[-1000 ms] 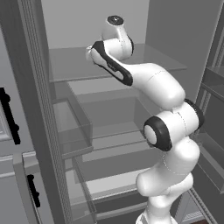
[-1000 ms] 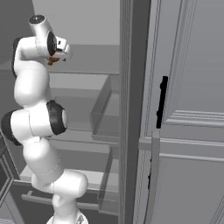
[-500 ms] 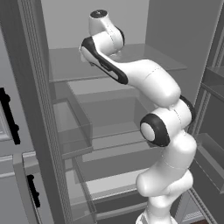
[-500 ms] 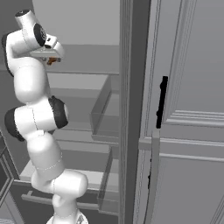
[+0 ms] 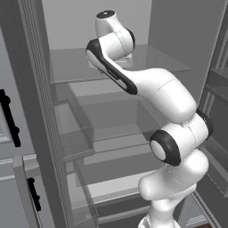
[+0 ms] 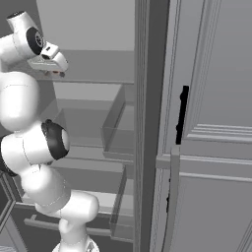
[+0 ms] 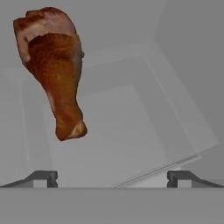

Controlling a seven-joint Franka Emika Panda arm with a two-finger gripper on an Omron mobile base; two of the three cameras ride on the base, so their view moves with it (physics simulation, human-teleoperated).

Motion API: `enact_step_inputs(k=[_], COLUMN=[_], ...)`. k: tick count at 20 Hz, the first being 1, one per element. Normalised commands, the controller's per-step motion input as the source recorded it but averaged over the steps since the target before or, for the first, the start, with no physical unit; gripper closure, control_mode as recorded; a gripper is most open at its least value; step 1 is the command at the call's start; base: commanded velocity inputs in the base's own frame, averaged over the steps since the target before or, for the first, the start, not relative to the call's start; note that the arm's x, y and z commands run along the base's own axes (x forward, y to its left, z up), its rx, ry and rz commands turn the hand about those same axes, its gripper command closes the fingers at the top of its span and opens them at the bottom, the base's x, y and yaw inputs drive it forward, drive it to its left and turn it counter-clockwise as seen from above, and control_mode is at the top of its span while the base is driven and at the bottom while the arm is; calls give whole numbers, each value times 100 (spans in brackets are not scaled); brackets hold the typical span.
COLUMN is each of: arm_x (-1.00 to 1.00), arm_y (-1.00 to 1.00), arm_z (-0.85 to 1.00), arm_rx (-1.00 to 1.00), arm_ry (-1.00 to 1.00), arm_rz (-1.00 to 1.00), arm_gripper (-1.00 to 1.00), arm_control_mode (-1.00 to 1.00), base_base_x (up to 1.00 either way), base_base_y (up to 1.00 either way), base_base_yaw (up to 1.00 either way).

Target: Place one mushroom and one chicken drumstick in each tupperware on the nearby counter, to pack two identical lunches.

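Gripper (image 7: 112, 176), jaws spread wide and empty, poised over the upper fridge shelf (image 5: 147, 62). Chicken drumstick (image 7: 54, 68) lies on that shelf, ahead of the fingertips and apart from them. Judged stage: early; this drumstick is not yet grasped, packing remains.

Lighting: even, diffuse, moderately dim; source direction not discernible. Palette: flat greys. Shadows: soft, faint shading under the fridge shelves (image 5: 120, 67). Glare: soft highlights on the white arm (image 5: 164, 93). Focus: uniform; slight rendering softness, coarse texture on the chicken drumstick (image 7: 54, 65). Edges straight.
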Motion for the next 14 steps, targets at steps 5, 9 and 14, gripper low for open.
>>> enact_step_inputs(k=[5, 9, 14], arm_x=[55, 97, 90], arm_y=[-6, 22, 44], arm_z=[-13, -10, -18], arm_rx=[2, 0, -1], arm_ry=[0, 0, 0], arm_rz=[0, 1, 1], arm_gripper=[-100, -100, -100], arm_control_mode=[-100, -100, -100], base_base_x=[0, 0, 0], base_base_y=[0, 0, 0], base_base_yaw=[0, 0, 0])
